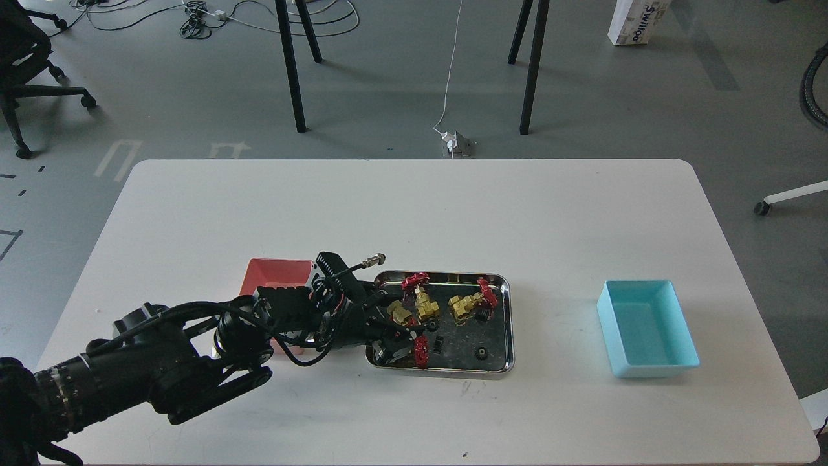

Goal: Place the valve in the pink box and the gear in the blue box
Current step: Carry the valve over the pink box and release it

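My left gripper (396, 344) reaches into the front-left corner of the steel tray (509, 323). Its dark fingers are closed around the brass body of a valve (420, 353), whose red handwheel is hidden under the fingers. The valve still rests in the tray. Other valves lie at the tray's back, one in the middle (422, 303) and one to the right (471, 304). Small black gears lie in the tray, one at the front (480, 353) and one by the middle (432, 323). The pink box (277, 273) stands left of the tray, largely hidden by my arm. The blue box (647, 327) stands empty at the right. My right gripper is out of view.
The white table (414, 213) ends in rounded edges on all sides. Black table legs (291, 71), cables and an office chair (26, 71) stand on the floor beyond the far edge.
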Controlling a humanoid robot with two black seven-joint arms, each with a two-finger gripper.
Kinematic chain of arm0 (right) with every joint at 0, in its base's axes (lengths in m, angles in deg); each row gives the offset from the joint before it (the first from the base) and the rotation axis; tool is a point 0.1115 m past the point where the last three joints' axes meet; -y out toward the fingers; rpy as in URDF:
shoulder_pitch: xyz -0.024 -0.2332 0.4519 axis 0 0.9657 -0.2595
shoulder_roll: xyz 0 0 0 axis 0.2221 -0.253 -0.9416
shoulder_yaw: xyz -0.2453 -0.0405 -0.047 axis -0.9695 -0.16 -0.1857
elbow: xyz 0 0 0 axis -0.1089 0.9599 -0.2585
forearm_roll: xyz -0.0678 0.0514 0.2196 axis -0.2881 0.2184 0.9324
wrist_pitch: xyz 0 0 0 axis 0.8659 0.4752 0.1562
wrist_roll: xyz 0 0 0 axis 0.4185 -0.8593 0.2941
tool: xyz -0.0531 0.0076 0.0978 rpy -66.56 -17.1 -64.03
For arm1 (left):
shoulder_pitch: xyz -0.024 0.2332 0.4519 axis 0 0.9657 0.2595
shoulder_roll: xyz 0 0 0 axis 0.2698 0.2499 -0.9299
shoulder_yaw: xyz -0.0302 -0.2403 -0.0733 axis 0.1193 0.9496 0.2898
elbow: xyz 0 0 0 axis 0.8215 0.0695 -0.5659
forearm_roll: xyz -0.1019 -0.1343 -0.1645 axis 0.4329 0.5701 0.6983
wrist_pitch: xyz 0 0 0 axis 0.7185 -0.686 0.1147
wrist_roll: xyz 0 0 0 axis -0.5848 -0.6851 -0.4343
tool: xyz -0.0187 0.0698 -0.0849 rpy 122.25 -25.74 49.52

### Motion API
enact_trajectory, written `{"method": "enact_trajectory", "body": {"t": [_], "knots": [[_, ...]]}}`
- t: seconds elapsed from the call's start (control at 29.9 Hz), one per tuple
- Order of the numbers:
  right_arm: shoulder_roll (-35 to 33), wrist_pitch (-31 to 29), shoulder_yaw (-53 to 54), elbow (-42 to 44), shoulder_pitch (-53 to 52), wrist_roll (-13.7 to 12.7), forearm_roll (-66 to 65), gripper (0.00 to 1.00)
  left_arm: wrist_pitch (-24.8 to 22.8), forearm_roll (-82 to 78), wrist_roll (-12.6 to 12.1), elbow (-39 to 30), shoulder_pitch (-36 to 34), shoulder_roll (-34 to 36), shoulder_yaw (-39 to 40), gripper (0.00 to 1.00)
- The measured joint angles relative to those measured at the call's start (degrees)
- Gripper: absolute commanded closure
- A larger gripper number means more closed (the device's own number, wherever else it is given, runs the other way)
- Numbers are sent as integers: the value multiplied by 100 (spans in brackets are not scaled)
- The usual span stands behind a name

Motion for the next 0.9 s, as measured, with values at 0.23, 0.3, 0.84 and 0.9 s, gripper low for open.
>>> {"method": "enact_trajectory", "body": {"t": [0.23, 0.3, 0.84, 0.9], "knots": [[72, -9, -3, 82, 24, 1, -3, 2, -173, 318, -233, -73, -41, 26, 48, 91], [74, -9, -8, 87, 30, 1, -12, 2, -175, 408, -258, -104, -54, 44, 68, 91], [410, -78, -17, 626, 110, 116, -336, 2, -540, 1825, -730, -1821, -3, 2202, 1249, 89], [430, -76, -17, 627, 113, 116, -337, 2, -481, 1836, -726, -1853, 45, 2476, 1253, 88]]}}
